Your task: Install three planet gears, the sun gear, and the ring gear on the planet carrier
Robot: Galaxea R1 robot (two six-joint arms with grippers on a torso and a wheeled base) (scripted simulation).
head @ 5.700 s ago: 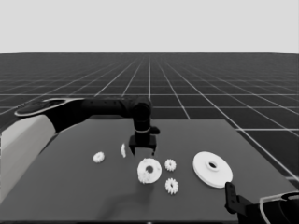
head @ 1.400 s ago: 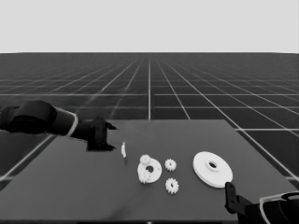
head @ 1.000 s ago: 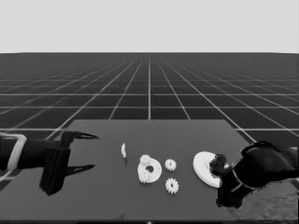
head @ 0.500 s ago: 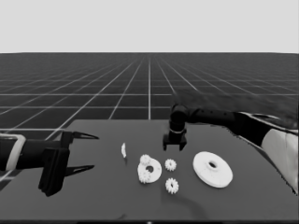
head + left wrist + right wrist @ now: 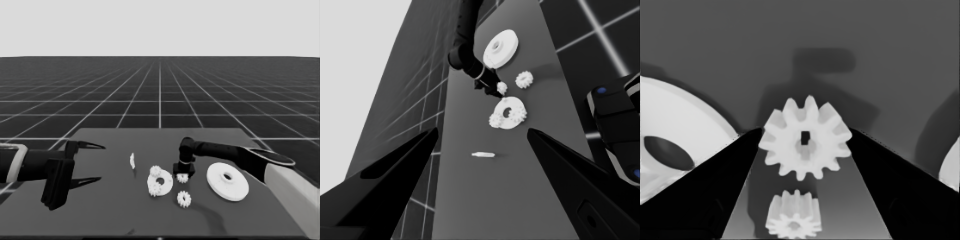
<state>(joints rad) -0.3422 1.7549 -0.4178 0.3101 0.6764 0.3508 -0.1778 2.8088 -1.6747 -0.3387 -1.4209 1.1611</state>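
Note:
The smaller round part (image 5: 161, 184) lies mid-table with two gears (image 5: 155, 171) sitting on it. Just to its right a third gear (image 5: 182, 178) lies on the table. My right gripper (image 5: 182, 173) is down over that gear, open, with one fingertip on either side of it (image 5: 805, 137). Another loose gear (image 5: 184, 199) lies nearer the front edge. The larger round part (image 5: 227, 181) lies flat to the right. My left gripper (image 5: 101, 162) waits open over the table's left end.
A thin white piece (image 5: 132, 160) lies left of the smaller round part. The right arm's pale grey part (image 5: 292, 195) fills the lower right corner. Dark machinery with blue lights (image 5: 615, 130) shows past the table's edge in the left wrist view.
The left arm has drawn back from mid-table to the left end. The right arm has swung in from the lower right and lowered its gripper onto the gear beside the smaller round part.

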